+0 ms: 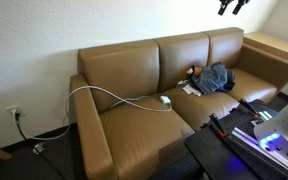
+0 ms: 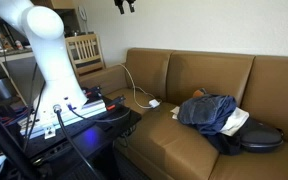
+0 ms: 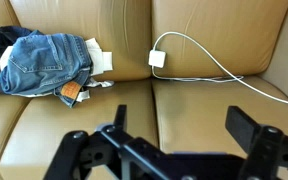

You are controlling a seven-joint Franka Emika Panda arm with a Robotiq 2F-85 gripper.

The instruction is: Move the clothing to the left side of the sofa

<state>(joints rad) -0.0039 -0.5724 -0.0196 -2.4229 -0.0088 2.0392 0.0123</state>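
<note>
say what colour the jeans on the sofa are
Blue: the crumpled blue denim jeans show best in the wrist view.

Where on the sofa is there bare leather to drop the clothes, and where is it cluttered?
Bare: the end seat in front of the white cable, up to the boxy arm; also the front of the far end seat beyond the clothing. Crowded: the back of the middle seat, with the charger and clothing pile.
</note>
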